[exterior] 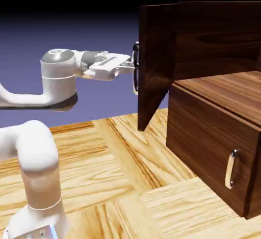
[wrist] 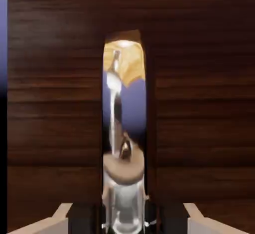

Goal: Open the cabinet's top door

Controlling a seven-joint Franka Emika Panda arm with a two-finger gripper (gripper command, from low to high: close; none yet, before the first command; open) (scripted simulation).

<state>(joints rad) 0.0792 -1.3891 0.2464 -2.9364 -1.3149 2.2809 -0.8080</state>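
Note:
The cabinet (exterior: 219, 36) is a dark wood box at the exterior view's right. Its top door (exterior: 155, 59) stands swung out toward the arm, edge-on to the cabinet front. My gripper (exterior: 131, 65) reaches level from the left and is shut on the door's curved silver handle (exterior: 135, 69). In the hand view the door's wood (wrist: 55, 103) fills the frame. The shiny handle (wrist: 124, 128) runs up the middle and mirrors the table. It sits clamped in my gripper (wrist: 124, 219) at the bottom edge.
Below the top door, the lower part of the cabinet (exterior: 209, 136) juts forward over the light wood table (exterior: 117, 182), with a small silver handle (exterior: 232, 169) on its front. The arm's base column (exterior: 38, 182) rises at the lower left.

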